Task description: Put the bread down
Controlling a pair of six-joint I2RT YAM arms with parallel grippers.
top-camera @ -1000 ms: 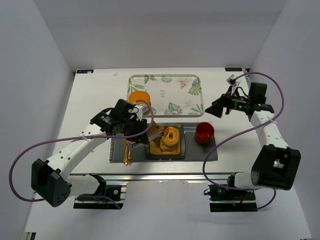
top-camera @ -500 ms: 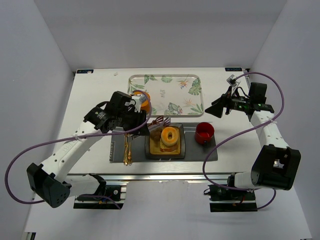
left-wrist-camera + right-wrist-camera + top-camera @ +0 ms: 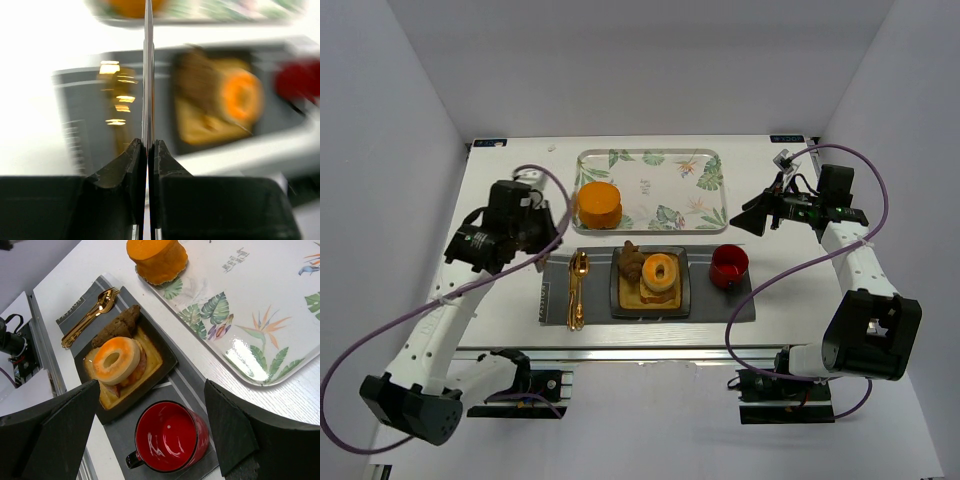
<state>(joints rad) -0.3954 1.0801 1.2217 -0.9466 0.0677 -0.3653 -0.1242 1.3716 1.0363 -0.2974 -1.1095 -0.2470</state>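
Observation:
The brown bread [image 3: 632,262] lies on the dark square plate [image 3: 681,291], at its far left corner, against a ring-shaped orange-topped bun [image 3: 660,272]. It also shows in the right wrist view [image 3: 117,326] and blurred in the left wrist view [image 3: 197,85]. My left gripper [image 3: 548,238] is nearly shut on thin metal tongs, left of the plate and above the table; its jaws [image 3: 148,142] nearly touch. My right gripper [image 3: 752,220] is open and empty, held high at the right, above the red mug [image 3: 170,442].
A grey placemat [image 3: 720,300] holds the plate, the red mug [image 3: 729,265] and a gold spoon and fork [image 3: 577,290]. A leaf-patterned tray [image 3: 670,190] behind it carries an orange cake [image 3: 599,204].
My left gripper was at the plate with the bread; it has let go and drawn back to the left, now shut. The bread stays on the plate. The right arm has not moved.

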